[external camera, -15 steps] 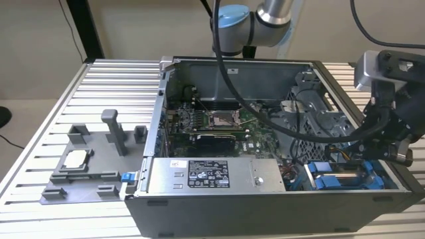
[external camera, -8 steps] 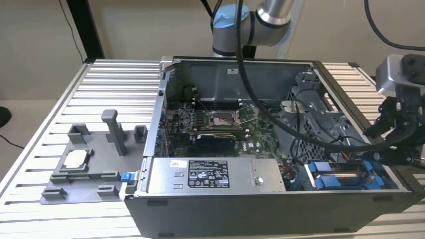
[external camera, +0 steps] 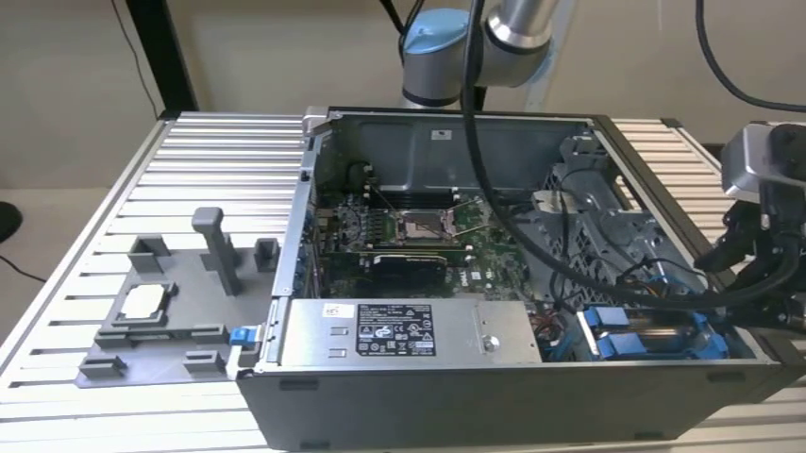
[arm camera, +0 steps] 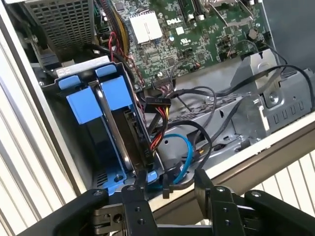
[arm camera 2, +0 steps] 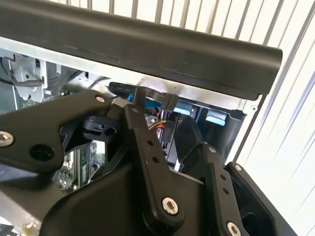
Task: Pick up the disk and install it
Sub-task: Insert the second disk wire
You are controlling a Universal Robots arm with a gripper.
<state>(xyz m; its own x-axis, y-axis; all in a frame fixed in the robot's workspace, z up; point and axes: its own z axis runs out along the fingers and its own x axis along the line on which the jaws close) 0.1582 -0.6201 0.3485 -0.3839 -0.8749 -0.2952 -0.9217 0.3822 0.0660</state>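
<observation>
Item 1: disk [arm camera: 110, 118], upright in the case's [external camera: 504, 382] corner bay, blue carrier seated. My pincer [arm camera: 170, 179] hangs released above its edge, holding nothing.

We've got an open computer case [external camera: 592, 127] sitting on a ribbed metal table [external camera: 214, 160]. Inside we see the green motherboard [external camera: 403, 236] with its CPU socket [external camera: 420, 225] in the middle, and a big grey power supply box [external camera: 410, 332] along the near edge. Loose black cables [arm camera: 197, 98] snake over the grey drive cage [arm camera: 275, 105]. On the exterior view's left, a grey fixture tray [external camera: 164, 326] holds a small square silver chip [external camera: 142, 302].
</observation>
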